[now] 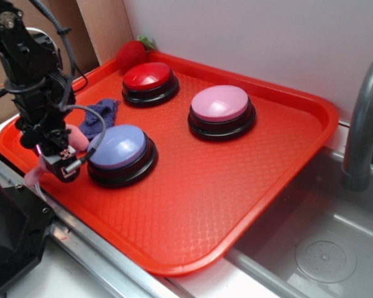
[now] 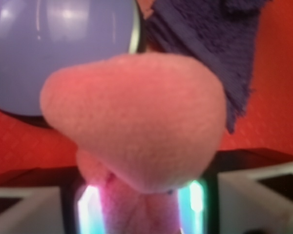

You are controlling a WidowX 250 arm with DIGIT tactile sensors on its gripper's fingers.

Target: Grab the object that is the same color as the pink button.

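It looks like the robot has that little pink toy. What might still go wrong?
The fingers seem to pinch only a lower bit of the pink plush toy; its bulk bulges free, so it might slip out. The lavender-blue button and purple cloth sit close by, so the arm might bump or snag them.

red tray [image 1: 236, 205] on counter, waffle texture | red button [image 1: 149, 77] at 11 o'clock on tray | strawberry [image 1: 130, 54] just past it, at tray's far rim | lavender button [image 1: 119, 148] at 9 o'clock | purple cloth [image 1: 99, 115] between the two, 10 o'clock | steel sink [image 1: 323, 248] at 4 o'clock off tray | grey faucet [image 1: 363, 118] at 3 o'clock
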